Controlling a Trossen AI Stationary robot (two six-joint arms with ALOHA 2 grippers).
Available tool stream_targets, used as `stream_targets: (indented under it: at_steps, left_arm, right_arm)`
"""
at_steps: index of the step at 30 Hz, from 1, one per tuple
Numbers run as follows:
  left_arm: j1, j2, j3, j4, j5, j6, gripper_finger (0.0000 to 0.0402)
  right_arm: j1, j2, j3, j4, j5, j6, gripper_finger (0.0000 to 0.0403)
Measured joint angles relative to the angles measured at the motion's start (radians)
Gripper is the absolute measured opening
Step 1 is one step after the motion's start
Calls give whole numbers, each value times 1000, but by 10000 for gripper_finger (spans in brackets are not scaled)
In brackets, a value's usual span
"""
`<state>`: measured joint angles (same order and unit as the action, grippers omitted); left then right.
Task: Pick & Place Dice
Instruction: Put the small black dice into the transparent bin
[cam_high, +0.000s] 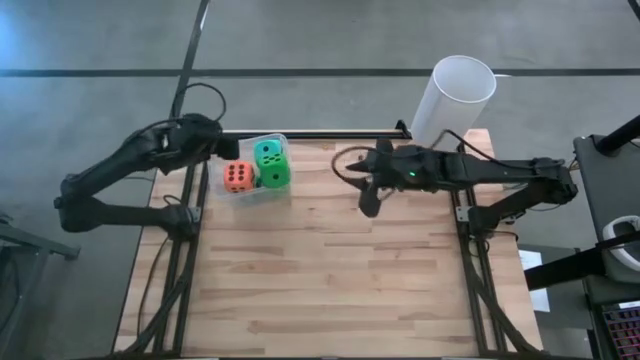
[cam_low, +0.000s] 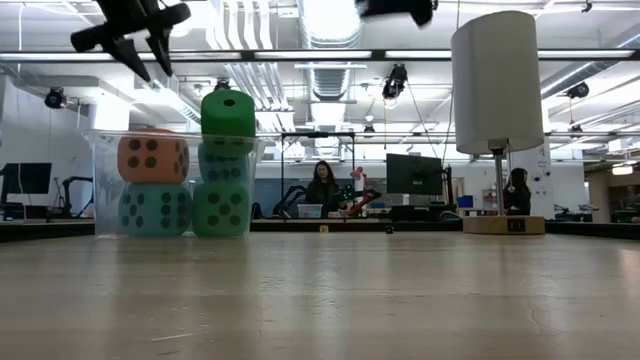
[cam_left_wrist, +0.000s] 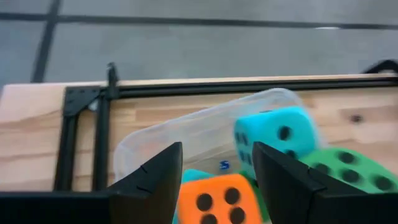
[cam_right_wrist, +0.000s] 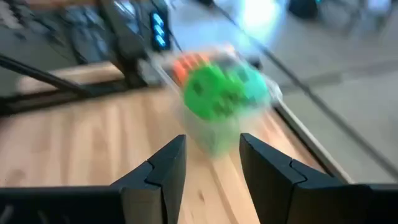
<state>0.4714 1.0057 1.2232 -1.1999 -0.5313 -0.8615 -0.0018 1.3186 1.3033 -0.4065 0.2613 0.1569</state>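
A clear plastic tub stands near the table's far left and holds the dice. In the low view an orange die sits on a teal die. Beside them a green die tops a second teal die, which rests on another green die. My left gripper hovers open above the tub's left edge, over the orange die. My right gripper is open, raised to the right of the tub and pointing toward it.
A tall white cylinder stands on a small base at the table's far right corner. Black frame rails run along the far edge and both sides. Bare wood stretches across the middle and near part.
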Motion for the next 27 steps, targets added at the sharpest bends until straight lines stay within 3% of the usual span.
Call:
stream_targets:
  at_steps: [5, 16, 22, 27]
  left_arm:
    - [-101, -62, 1, 2, 4, 26, 190]
    - [-330, -68, 0, 3, 7, 55, 173]
    - [-358, -68, 0, 3, 6, 60, 168]
    - [-358, -68, 0, 4, 4, 76, 172]
  right_arm:
    - [-112, 67, 0, -137, -1, 113, 141]
    - [-282, 239, 0, -165, -136, 237, 136]
    - [-344, 330, 0, -172, -215, 277, 136]
    - [-405, 392, 41, -283, -240, 282, 133]
